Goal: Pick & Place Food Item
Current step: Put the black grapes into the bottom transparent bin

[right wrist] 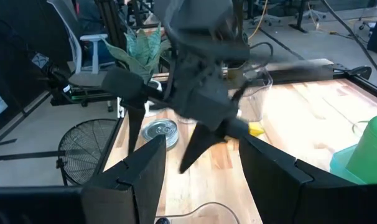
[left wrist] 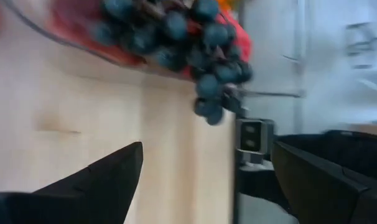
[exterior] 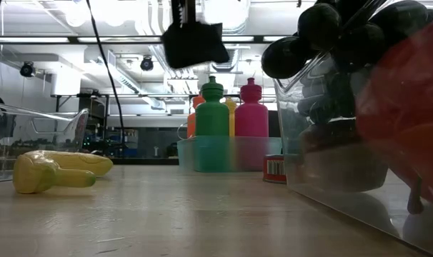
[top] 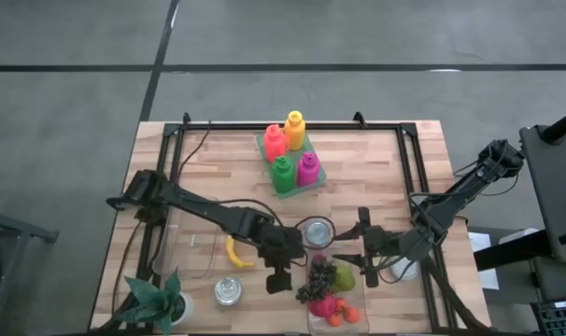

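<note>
Fingers of the left gripper (top: 279, 277) stand wide apart over bare wood near the table's (top: 376, 177) front edge, just beside the grapes (top: 318, 278) draping the clear container's (top: 358, 315) rim. Right gripper (top: 361, 254), partly parted and holding nothing, waits beside the container.

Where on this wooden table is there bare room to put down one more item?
The wooden table is bare between the green tray of four coloured bottles and its right edge, and also left of that tray. The near edge is crowded: yellow banana, metal can, potted plant, clear fruit container, both grippers.
</note>
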`<action>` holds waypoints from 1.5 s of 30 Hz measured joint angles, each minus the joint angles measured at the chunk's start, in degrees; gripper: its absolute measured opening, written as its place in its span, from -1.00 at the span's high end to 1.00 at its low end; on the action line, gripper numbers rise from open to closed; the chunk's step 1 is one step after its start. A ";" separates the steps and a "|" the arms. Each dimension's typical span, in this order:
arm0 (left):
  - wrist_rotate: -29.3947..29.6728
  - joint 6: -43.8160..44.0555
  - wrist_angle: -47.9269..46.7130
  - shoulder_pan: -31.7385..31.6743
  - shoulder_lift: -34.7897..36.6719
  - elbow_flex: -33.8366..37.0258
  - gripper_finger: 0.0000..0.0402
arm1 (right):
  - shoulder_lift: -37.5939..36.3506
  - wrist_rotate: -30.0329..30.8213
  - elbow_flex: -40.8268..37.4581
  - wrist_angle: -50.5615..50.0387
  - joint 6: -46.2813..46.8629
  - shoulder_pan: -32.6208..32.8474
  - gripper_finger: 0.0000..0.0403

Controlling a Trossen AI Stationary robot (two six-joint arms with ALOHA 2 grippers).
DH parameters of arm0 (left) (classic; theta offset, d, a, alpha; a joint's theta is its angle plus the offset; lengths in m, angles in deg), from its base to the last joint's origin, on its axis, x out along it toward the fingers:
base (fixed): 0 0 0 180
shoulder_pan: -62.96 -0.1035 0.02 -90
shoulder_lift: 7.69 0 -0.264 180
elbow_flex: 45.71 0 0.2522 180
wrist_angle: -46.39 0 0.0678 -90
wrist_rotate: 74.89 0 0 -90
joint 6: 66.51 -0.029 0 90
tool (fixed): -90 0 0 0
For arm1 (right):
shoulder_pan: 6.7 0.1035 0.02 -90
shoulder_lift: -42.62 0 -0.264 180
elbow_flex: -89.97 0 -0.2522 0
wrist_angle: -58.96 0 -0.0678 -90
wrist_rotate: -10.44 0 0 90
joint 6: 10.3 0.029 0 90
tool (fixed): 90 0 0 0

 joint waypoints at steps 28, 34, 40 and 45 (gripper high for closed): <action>-13.34 10.33 48.16 -1.16 -1.29 22.27 -0.78 | 0.00 0.00 0.00 0.01 0.01 -0.04 0.01; -16.84 14.07 53.73 -1.59 -6.37 21.87 -0.78 | 0.00 0.00 0.00 0.00 0.00 -0.04 0.01; -17.25 14.70 57.13 -1.77 -7.60 21.73 -0.78 | 0.00 0.00 0.00 0.01 0.00 -0.02 0.01; -17.12 14.67 58.49 -1.78 -8.62 21.73 -0.78 | 0.00 0.00 0.00 0.02 0.00 0.00 0.01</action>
